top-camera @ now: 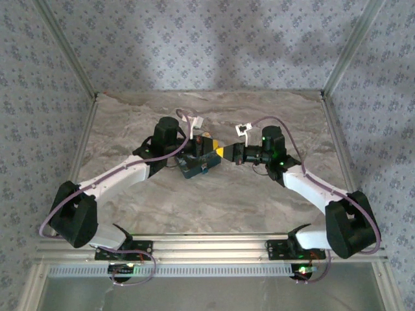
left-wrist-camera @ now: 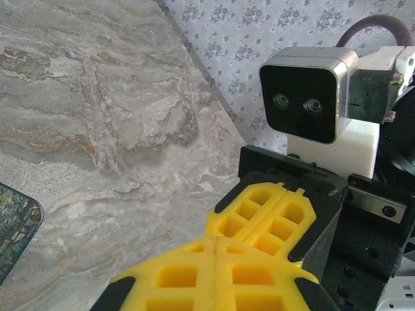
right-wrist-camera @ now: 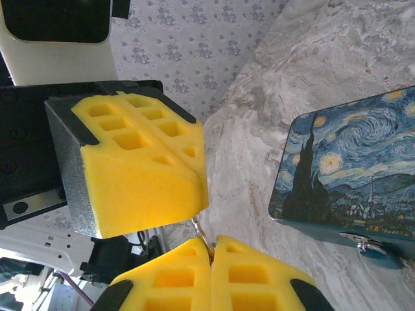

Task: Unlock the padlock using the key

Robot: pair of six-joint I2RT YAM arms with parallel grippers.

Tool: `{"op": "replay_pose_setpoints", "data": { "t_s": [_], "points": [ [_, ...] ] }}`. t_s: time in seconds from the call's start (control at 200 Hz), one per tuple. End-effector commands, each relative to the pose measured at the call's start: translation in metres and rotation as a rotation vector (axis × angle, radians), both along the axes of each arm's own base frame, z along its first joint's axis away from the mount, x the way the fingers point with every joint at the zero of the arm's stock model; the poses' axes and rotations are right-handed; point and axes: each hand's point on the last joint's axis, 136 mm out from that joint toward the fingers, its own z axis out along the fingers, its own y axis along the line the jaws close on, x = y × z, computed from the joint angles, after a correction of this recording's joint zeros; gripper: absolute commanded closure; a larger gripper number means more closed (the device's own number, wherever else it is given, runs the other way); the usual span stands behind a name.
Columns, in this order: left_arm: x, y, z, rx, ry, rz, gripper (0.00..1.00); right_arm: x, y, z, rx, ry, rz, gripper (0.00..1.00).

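Right gripper (right-wrist-camera: 211, 259): pressed together, with a thin pale sliver pinched in the seam of the yellow foam.
Left gripper (left-wrist-camera: 214, 259): pressed together as well, and set tip to tip with the right one. Whether the sliver's far end is also caught by it cannot be told.
Key (right-wrist-camera: 202, 234): the sliver is probably the key's blade, but the head is hidden, so this is not certain. It is held above the table (left-wrist-camera: 97, 97), at 9 o'clock from the padlock in the right wrist view.
Tin box: laid flat near the middle of the table, picture side up. In the top view it is found at about 7 o'clock from where the two grippers meet, close by but apart from both.
Fitting (right-wrist-camera: 358, 241): a silvery clasp with a small blue padlock is seen on the box's front side, at 6 o'clock of the picture face in the right wrist view.
Key handling: judged light, stiff and thin, and easily swivelled in soft foam. It is best held by the head, with the blade left free.
Tin box handling: judged rigid and heavy for its size, with smooth printed faces that may slip. It is best clamped across the two narrow sides, with the fitting edge left clear.
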Motion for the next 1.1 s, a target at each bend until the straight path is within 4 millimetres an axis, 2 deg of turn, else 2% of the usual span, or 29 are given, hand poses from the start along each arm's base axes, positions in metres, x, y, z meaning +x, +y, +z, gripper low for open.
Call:
{"op": "replay_pose_setpoints", "data": {
  "t_s": [0.0, 0.055, 0.12, 0.165, 0.24, 0.345, 0.425, 0.49, 0.735, 1.004, 1.099],
  "points": [
    [0.006, 0.007, 0.022, -0.012, -0.056, 0.023, 0.83, 0.0, -0.003, 0.01, -0.02, -0.034, -0.014, 1.0],
    [0.009, 0.013, 0.02, 0.007, -0.056, 0.049, 0.74, 0.001, -0.005, 0.007, -0.037, -0.031, -0.027, 1.0],
    [0.014, 0.024, 0.014, 0.047, -0.052, 0.102, 0.54, 0.001, -0.007, 0.002, -0.061, -0.026, -0.043, 1.0],
    [0.019, 0.035, 0.006, 0.092, -0.036, 0.16, 0.44, 0.003, -0.01, -0.002, -0.084, -0.019, -0.06, 1.0],
    [0.028, 0.058, -0.01, 0.171, 0.004, 0.261, 0.32, 0.005, -0.013, -0.008, -0.119, -0.016, -0.082, 1.0],
    [0.039, 0.101, -0.044, 0.309, 0.102, 0.439, 0.22, 0.008, -0.018, -0.019, -0.172, 0.002, -0.112, 1.0],
    [0.042, 0.128, -0.068, 0.401, 0.173, 0.527, 0.2, 0.01, -0.021, -0.026, -0.204, 0.016, -0.13, 1.0],
    [0.044, 0.137, -0.082, 0.428, 0.205, 0.541, 0.2, 0.011, -0.023, -0.031, -0.224, 0.026, -0.136, 0.99],
    [0.054, 0.12, -0.096, 0.46, 0.213, 0.473, 0.2, 0.014, -0.029, -0.046, -0.288, 0.063, -0.172, 0.99],
    [0.069, 0.143, -0.128, 0.595, 0.286, 0.557, 0.18, 0.011, -0.03, -0.056, -0.326, 0.086, -0.163, 0.99],
    [0.075, 0.143, -0.133, 0.582, 0.29, 0.545, 0.17, 0.011, -0.03, -0.059, -0.332, 0.087, -0.16, 0.99]
  ]
}}
